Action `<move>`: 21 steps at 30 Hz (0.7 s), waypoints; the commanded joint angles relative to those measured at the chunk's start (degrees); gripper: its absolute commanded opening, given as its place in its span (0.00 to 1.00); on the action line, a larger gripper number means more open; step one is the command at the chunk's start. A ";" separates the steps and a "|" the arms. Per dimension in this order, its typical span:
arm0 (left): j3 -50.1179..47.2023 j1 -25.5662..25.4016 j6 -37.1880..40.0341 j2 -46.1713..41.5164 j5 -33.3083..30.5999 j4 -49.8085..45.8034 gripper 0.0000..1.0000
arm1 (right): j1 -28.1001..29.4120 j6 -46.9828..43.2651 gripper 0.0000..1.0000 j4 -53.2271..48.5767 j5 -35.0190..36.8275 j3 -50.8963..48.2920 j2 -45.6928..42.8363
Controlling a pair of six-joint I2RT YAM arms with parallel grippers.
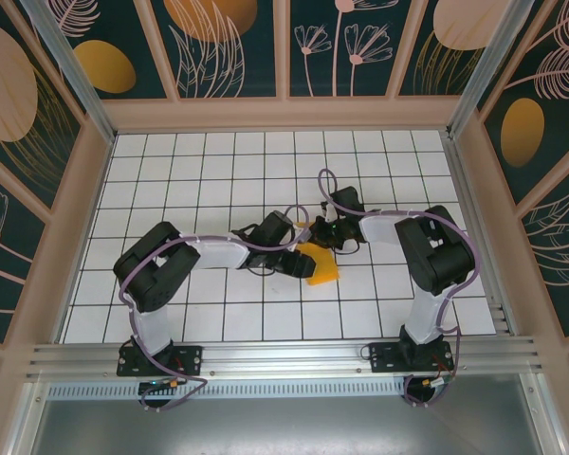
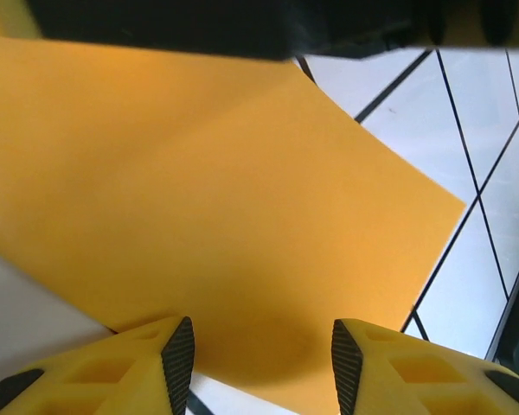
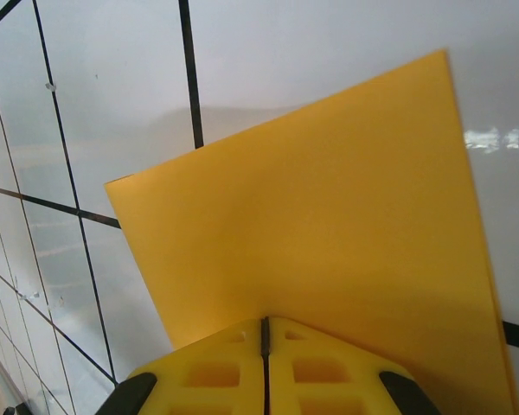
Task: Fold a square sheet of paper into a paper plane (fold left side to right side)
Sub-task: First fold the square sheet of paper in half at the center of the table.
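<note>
This was a robotics lab test cell: a white tabletop (image 1: 171,180) ruled in a black grid stood boxed in by wall panels (image 1: 232,43) printed with dark botanical patterns, held in aluminium posts (image 1: 68,66). The left arm (image 1: 161,270) and right arm (image 1: 436,251), black and white, were bolted to a metal rail (image 1: 284,353) at the near edge, purple cables (image 1: 324,176) looping from them.

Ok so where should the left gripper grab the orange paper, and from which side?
Probably the near edge lying between the fingers of the open left gripper, approached edge-on from that side. The orange paper is a thin sheet that seems held up off the table, and the right gripper pinches another edge.
</note>
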 commanded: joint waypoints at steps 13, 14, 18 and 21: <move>-1.13 -4.78 -2.80 -0.30 1.20 -1.88 0.50 | 1.12 1.03 0.08 -2.92 4.44 -2.71 3.31; -1.19 -5.11 -2.94 -0.30 1.11 -1.89 0.50 | 1.15 1.07 0.08 -2.81 4.45 -2.79 3.33; -0.95 -6.08 -3.25 -0.30 0.68 -2.05 0.51 | 1.21 1.05 0.08 -2.50 4.36 -2.80 3.44; -0.94 -6.75 -3.49 -0.22 0.36 -2.14 0.51 | 1.25 1.05 0.08 -2.48 4.30 -2.71 3.52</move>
